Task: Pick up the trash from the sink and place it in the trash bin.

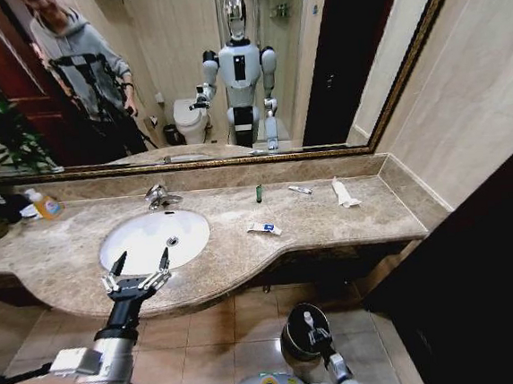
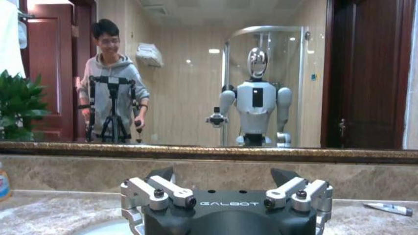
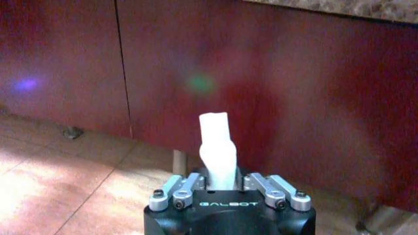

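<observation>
Over the trash bin (image 1: 298, 337), right gripper (image 3: 222, 178) pinches a white tube (image 3: 217, 147); left gripper (image 1: 140, 262) spread

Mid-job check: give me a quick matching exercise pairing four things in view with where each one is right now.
Things:
1. left gripper
2. right gripper
3. green bottle
4. packet

Places:
A. on the counter, just right of the sink
B. by the back wall, upright
C. low over the bin, shut on a white tube
D. open, at the counter's front edge before the sink

Pairs: 1-D, 2-C, 3-B, 4-A
</observation>
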Tool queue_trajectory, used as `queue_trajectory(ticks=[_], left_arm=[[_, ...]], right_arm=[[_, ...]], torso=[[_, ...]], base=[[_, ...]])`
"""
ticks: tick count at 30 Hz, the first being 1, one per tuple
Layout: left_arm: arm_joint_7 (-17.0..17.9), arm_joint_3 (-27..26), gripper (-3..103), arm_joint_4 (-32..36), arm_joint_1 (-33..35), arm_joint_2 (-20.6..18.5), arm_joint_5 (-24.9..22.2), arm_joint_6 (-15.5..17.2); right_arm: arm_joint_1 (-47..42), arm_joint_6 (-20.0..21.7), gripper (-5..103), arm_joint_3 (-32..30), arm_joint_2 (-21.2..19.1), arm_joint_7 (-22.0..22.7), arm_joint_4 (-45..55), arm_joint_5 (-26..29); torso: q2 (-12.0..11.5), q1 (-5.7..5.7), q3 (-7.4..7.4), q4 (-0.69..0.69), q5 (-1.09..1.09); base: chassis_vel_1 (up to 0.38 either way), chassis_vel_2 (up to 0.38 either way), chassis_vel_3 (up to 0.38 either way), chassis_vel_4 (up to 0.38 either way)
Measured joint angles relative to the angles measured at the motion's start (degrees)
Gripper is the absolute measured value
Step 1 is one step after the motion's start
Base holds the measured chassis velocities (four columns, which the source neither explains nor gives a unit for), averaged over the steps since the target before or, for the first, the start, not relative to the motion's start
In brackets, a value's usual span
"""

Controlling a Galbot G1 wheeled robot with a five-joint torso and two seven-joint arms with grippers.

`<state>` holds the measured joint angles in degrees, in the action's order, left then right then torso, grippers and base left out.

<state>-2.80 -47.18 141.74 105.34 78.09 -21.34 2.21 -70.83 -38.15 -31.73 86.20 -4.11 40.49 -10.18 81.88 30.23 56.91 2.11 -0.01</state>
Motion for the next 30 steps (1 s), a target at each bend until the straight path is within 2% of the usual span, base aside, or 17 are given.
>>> queue_trajectory(ticks=[1,3,4,7,10,11,13,15,16,19,22,24,26,30], left_arm=[[0.0,0.0,100,0.0,0.0,0.0,0.0,0.0],[0.0,0.0,100,0.0,0.0,0.0,0.0,0.0],[0.0,0.0,100,0.0,0.0,0.0,0.0,0.0],[0.0,0.0,100,0.0,0.0,0.0,0.0,0.0],[0.0,0.0,100,0.0,0.0,0.0,0.0,0.0],[0.0,0.0,100,0.0,0.0,0.0,0.0,0.0],[0.0,0.0,100,0.0,0.0,0.0,0.0,0.0],[0.0,0.0,100,0.0,0.0,0.0,0.0,0.0],[0.0,0.0,100,0.0,0.0,0.0,0.0,0.0],[0.0,0.0,100,0.0,0.0,0.0,0.0,0.0],[0.0,0.0,100,0.0,0.0,0.0,0.0,0.0],[0.0,0.0,100,0.0,0.0,0.0,0.0,0.0],[0.0,0.0,100,0.0,0.0,0.0,0.0,0.0],[0.0,0.0,100,0.0,0.0,0.0,0.0,0.0]], right_arm=[[-0.1,-0.1,29,0.0,-0.1,0.0,0.0,-0.1],[-0.7,-0.3,40,0.1,-0.3,0.2,0.7,-0.2],[-0.7,-0.3,40,0.1,-0.3,0.2,0.7,-0.2],[-2.4,-0.1,56,0.0,-0.3,0.7,3.5,0.4],[-3.5,0.2,61,0.0,-0.5,0.8,5.3,0.7],[-4.2,0.3,73,0.0,-0.6,0.8,6.3,0.8],[-4.9,0.4,73,-0.1,-0.7,0.8,7.6,0.9],[-6.5,1.0,83,-0.3,-1.3,1.7,11.1,0.2],[-6.5,1.0,83,-0.3,-1.3,1.7,11.1,0.2],[-6.0,-3.6,97,-1.9,-3.2,5.7,14.1,-10.7],[-6.3,-2.4,99,-2.2,-4.5,6.1,18.2,-10.4],[-6.4,-0.9,100,-4.7,-4.6,5.3,22.1,-6.9],[-6.5,-0.8,100,-5.6,-5.3,5.2,23.6,-5.9],[-8.0,0.0,100,-8.9,-8.5,3.7,29.4,-0.7]], torso=[[0.0,0.0,0.0,0.0,0.01],[0.0,-0.01,0.0,0.0,0.0],[0.0,-0.01,0.0,0.0,0.0],[0.0,0.0,-0.01,0.0,0.0],[0.0,0.0,-0.01,0.0,0.0],[0.0,-0.01,0.0,0.0,0.0],[0.0,-0.01,0.0,0.0,0.02],[0.0,-0.01,0.0,0.0,0.02],[0.0,-0.01,0.0,0.0,0.02],[0.0,-0.01,-0.01,0.0,0.02],[0.0,-0.01,-0.01,0.01,-0.01],[0.0,-0.01,0.0,0.01,0.04],[0.0,-0.01,0.0,0.01,0.05],[0.0,-0.01,-0.01,0.0,0.0]], base=[[0.0,0.0,0.0,0.0],[0.0,0.0,0.0,0.0],[0.0,0.0,0.0,0.0],[0.0,0.0,0.0,0.0],[0.0,0.0,0.0,0.0],[0.0,0.0,0.0,0.0],[0.0,0.0,0.0,0.0],[0.0,0.0,0.0,0.0],[0.0,0.0,0.0,0.0],[0.0,0.0,0.0,0.0],[0.0,0.0,0.0,0.0],[0.0,0.0,0.0,0.0],[0.0,0.0,0.0,0.0],[0.0,0.0,0.0,0.0]])
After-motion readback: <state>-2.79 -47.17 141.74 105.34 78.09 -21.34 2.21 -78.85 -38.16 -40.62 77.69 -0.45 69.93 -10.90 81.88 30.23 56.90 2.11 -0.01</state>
